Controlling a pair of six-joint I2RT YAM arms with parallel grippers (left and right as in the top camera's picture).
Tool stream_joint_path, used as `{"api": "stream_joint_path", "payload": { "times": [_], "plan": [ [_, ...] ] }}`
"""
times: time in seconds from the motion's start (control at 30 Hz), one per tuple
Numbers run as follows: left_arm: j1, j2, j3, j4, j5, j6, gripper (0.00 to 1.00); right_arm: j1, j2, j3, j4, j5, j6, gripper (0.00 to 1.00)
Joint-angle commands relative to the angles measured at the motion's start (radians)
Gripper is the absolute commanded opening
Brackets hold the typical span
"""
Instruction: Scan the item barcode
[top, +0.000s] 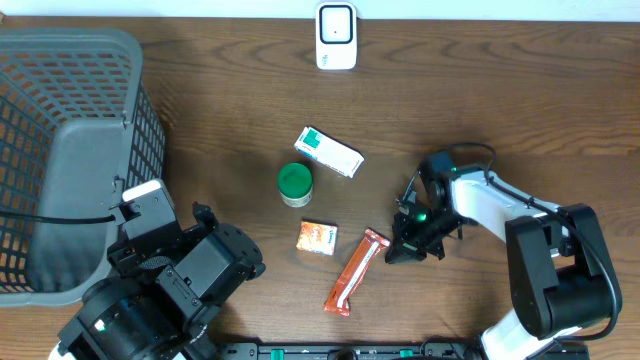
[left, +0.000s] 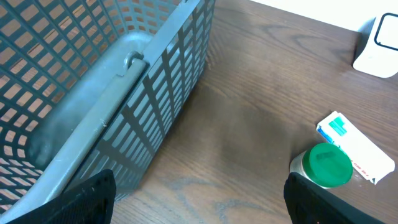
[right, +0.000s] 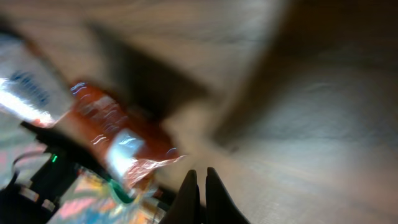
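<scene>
Spreading across a brown wooden desk (top: 500, 90), a barcode-scanning job is getting under way. A grey mesh basket (top: 60, 120) is filling the left side, probably waiting to take scanned goods. The left arm is hanging just beside it, its tool (left: 200, 196) gaping wide and gripping nothing, seemingly parked out of the way. A white scanner (top: 336, 36) is standing at the far edge, centre, facing the goods. Between it and the arms, a green-and-white box (top: 329, 151) is lying flat, with a green-lidded jar (top: 294, 183) just beside it on the near left. Nearer, an orange snack bar (top: 357, 271), likely the item to scan, is lying on the desk, well short of the scanner. The right tool (right: 200, 174) is hovering at the bar's far right end, its fingers pressed together on nothing. A small orange packet (top: 316, 237) is lying just left of the bar.
</scene>
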Motion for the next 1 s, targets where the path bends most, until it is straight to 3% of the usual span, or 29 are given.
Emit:
{"api": "stream_joint_path", "payload": {
  "times": [0.0, 0.37, 0.63, 0.67, 0.7, 0.73, 0.77, 0.83, 0.97],
  "plan": [
    [0.000, -0.001, -0.004, -0.006, -0.006, -0.013, 0.85, 0.002, -0.015, -0.059, 0.062, 0.051, 0.095, 0.01],
    [0.000, -0.001, -0.004, -0.006, -0.006, -0.012, 0.85, 0.046, -0.015, -0.114, 0.414, 0.002, 0.277, 0.02],
    [0.000, -0.001, -0.004, -0.006, -0.006, -0.012, 0.85, 0.032, -0.016, -0.101, 0.694, -0.075, 0.280, 0.06],
    [0.000, -0.001, -0.004, -0.006, -0.006, -0.012, 0.85, 0.024, -0.016, -0.091, 0.690, -0.113, 0.236, 0.28],
    [0.000, -0.001, -0.004, -0.006, -0.006, -0.012, 0.85, 0.017, -0.016, -0.085, 0.681, -0.147, 0.197, 0.59],
    [0.000, -0.001, -0.004, -0.007, -0.006, -0.012, 0.85, 0.011, -0.016, -0.082, 0.668, -0.173, 0.167, 0.76],
    [0.000, -0.001, -0.004, -0.007, -0.006, -0.012, 0.85, 0.003, -0.018, -0.077, 0.642, -0.198, 0.135, 0.86],
    [0.000, -0.001, -0.004, -0.010, -0.006, -0.012, 0.85, -0.013, -0.024, -0.072, 0.581, -0.208, 0.091, 0.98],
    [0.000, -0.001, -0.004, -0.014, -0.006, -0.012, 0.85, -0.094, -0.066, -0.071, 0.358, -0.208, -0.094, 0.99]
  ]
}}
